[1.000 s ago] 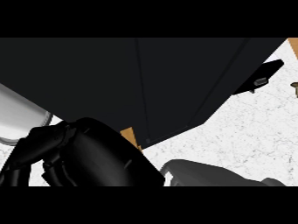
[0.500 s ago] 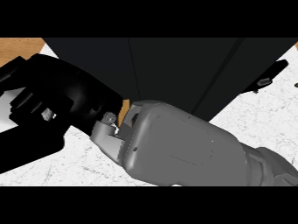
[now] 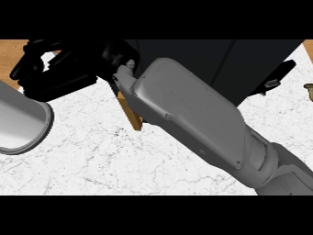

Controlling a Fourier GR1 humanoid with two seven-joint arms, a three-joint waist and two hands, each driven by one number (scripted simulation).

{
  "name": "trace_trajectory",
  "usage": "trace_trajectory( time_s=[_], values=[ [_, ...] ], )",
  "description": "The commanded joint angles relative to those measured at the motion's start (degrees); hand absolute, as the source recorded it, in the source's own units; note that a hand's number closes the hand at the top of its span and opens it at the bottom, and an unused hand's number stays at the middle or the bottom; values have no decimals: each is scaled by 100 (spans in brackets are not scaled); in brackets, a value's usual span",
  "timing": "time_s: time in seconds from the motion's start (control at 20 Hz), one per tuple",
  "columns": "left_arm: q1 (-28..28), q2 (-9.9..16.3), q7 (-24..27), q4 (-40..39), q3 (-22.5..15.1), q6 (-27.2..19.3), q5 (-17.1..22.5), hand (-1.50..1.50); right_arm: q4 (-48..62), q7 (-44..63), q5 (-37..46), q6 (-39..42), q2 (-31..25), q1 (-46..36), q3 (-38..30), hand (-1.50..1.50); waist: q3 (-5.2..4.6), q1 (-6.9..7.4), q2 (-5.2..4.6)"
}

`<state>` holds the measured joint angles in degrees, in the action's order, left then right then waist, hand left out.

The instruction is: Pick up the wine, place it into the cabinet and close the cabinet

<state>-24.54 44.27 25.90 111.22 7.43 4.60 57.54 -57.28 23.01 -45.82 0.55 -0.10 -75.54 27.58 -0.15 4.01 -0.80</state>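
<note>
Right forearm (image 3: 206,128) diagonal up-left; left hand (image 3: 53,69) upper left, fingers curled.

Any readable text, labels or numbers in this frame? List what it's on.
None. No print shows on the black cabinet, the grey right forearm, the marble counter, or the small brown peg-like thing at the right. No wine bottle or label can be made out.
</note>
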Motion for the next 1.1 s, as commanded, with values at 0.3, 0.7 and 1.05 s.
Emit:
trace_trajectory(
  time_s=[0.3, 0.7, 1.05],
  values=[
    [-44, 121, -232, 33, 278, 148, 81, -150, 1529, -1172, 442, 246, -546, -72, -533, 150, 7, -127, -31],
    [84, 6, -355, 363, 84, 125, 276, -150, 1689, -1611, 406, 446, -902, 340, -610, 150, 10, -268, -92],
    [207, -19, -623, 513, -239, -11, 375, -150, 1732, -1783, 280, 503, -918, 295, -575, 150, 8, -433, -119]
  ],
)
